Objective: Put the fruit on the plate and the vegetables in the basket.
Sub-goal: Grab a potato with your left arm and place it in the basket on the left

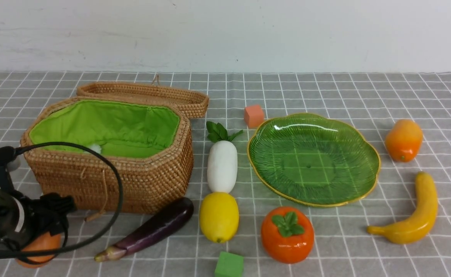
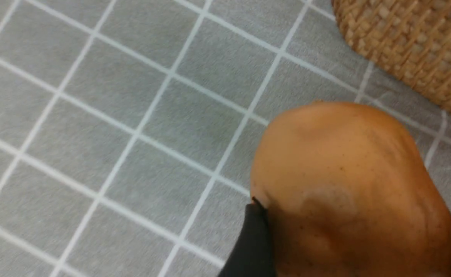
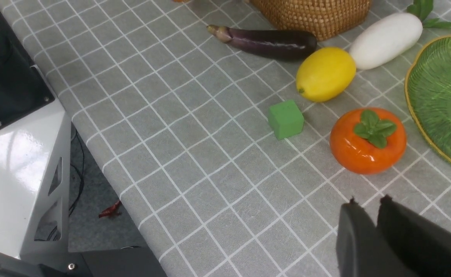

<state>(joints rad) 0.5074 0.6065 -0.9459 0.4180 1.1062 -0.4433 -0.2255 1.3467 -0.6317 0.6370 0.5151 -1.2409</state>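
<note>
Seems to be the potato (image 2: 344,173) step: closing on it just beside the basket (image 1: 148,181), outside its woven wall and not yet within. Calls next for raising it above the wicker rim, carrying it over the green lining, and letting go. Closing on the potato from two sides with the left gripper (image 2: 358,215), fingers (image 2: 254,238) still spread wide; holding nothing in the right gripper (image 3: 368,202), fingers pressed nearly together.
</note>
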